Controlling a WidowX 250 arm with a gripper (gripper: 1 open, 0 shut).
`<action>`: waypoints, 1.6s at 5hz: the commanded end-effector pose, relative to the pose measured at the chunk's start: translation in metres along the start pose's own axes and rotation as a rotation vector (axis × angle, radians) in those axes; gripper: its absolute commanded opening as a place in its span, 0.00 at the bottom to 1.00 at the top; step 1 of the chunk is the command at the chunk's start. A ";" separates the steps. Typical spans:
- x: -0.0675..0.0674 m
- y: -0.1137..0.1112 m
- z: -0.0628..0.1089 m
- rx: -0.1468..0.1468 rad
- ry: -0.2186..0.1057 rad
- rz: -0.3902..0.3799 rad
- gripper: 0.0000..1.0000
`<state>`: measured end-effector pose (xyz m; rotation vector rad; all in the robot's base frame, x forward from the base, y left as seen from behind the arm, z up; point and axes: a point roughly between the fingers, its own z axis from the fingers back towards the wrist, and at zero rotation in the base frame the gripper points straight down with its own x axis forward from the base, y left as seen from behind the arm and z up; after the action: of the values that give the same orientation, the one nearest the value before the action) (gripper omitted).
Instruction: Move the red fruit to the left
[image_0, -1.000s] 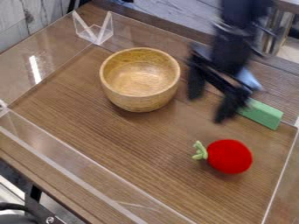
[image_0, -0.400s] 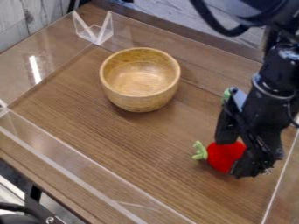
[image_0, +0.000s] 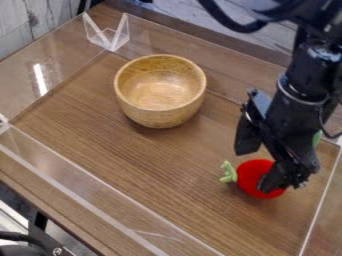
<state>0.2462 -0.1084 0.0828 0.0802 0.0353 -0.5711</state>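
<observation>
You're right over the red fruit now, down in the lower right of the frame, and this is the grasp step, so take it carefully. The gripper points down with its jaws spread wide, one dark finger showing toward the left above the fruit and the other reaching down in front of its right half. From this angle I can't tell whether either finger is touching the fruit, and nothing is held yet. The fruit lies on the wooden tabletop, its green leafy stem poking out toward the left, and most of its red body is visible, with only its right part hidden behind the fingers. Before you close, make sure the rounded body sits centred between the jaws, not the stem, because a small round toy like this will likely squirt sideways if you pinch it off-centre. Get low enough to catch it around its widest part, then close gently. The clear wall along the right edge is near, so watch that outer finger. Once it's held, your path runs toward the left of the frame, across the open wood below the wooden bowl, which sits well apart in the upper middle.
</observation>
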 end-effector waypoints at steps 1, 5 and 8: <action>0.006 0.011 0.020 0.022 -0.095 -0.049 1.00; 0.016 -0.013 0.006 0.021 -0.139 -0.038 1.00; 0.010 -0.008 0.005 0.025 -0.161 0.083 1.00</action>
<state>0.2452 -0.1206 0.0764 0.0706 -0.0887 -0.5013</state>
